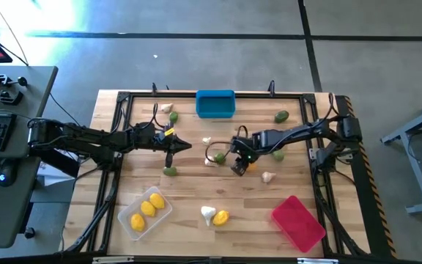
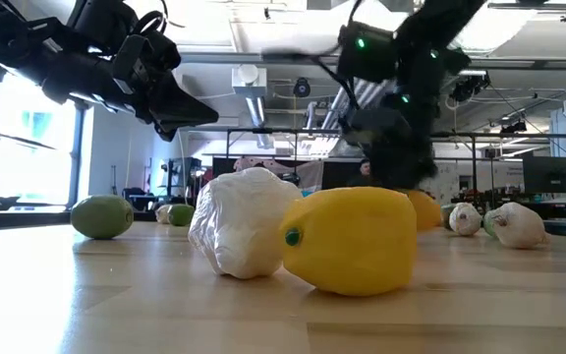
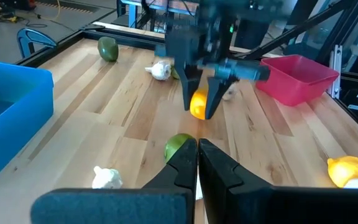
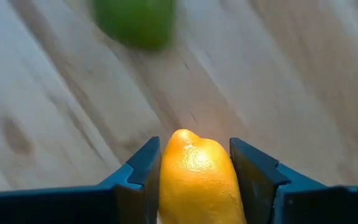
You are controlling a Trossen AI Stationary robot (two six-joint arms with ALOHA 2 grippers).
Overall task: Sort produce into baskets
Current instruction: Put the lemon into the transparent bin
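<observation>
Both right end effector [image 4: 194, 171] fingers clamp yellow lemon [image 4: 197, 177]; left end effector [image 3: 197, 163] fully closed, empty.

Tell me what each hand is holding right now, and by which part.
The right hand grips a yellow lemon across its sides, one finger on each. The left hand is shut and holds nothing.

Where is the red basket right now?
In the high view, the red basket sits tilted at the table's near right corner, on the right arm's side. Its closest neighbours are a whitish bulb and the lemon beside another bulb.
</observation>
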